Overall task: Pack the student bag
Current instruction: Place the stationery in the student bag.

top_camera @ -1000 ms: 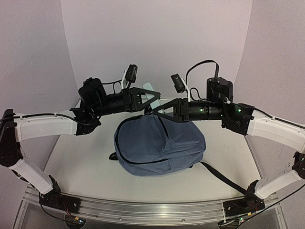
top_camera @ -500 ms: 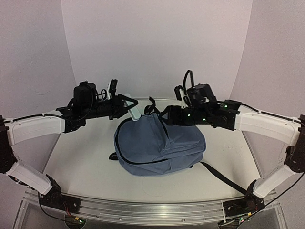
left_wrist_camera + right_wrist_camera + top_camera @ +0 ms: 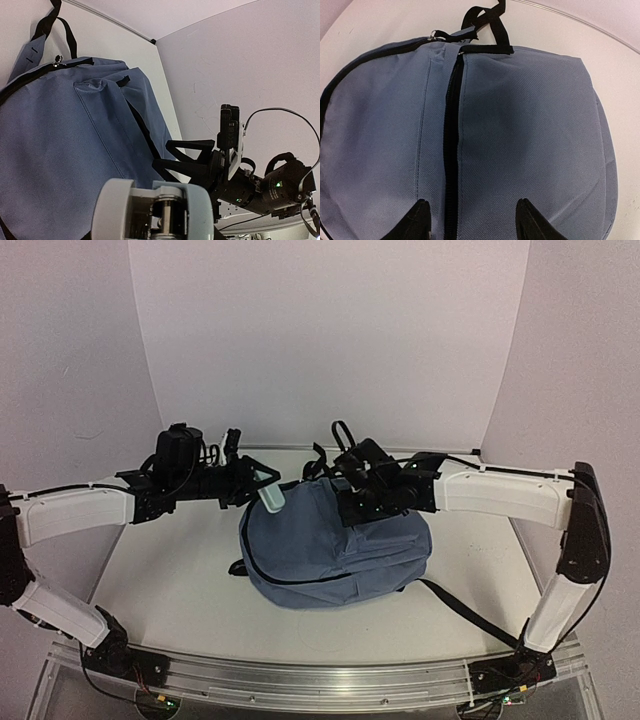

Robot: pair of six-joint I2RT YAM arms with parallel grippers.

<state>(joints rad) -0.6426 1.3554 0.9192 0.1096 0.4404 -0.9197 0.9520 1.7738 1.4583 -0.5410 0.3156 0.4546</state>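
From above: student bag [image 3: 335, 550] flat on the middle of the table [image 3: 170, 580], one black strap [image 3: 470, 615] trailing toward the near right. Just off the bag's far-left edge, left gripper [image 3: 262, 484] clamped on a pale blue-grey object [image 3: 271, 499]. Low over the bag's far end, right gripper [image 3: 345, 508].

Through the left wrist camera: same pale object filling the near foreground, kind unclear. Bag fabric beside it, zip lines apparently closed.

Through the right wrist camera: jaws spread apart, nothing between them, straddling a shut-looking black zipper [image 3: 451, 130]. Impossible to tell whether touching the fabric.

Judged progress: early. No opening showing, object not yet inside. Unzipping and loading left to do.
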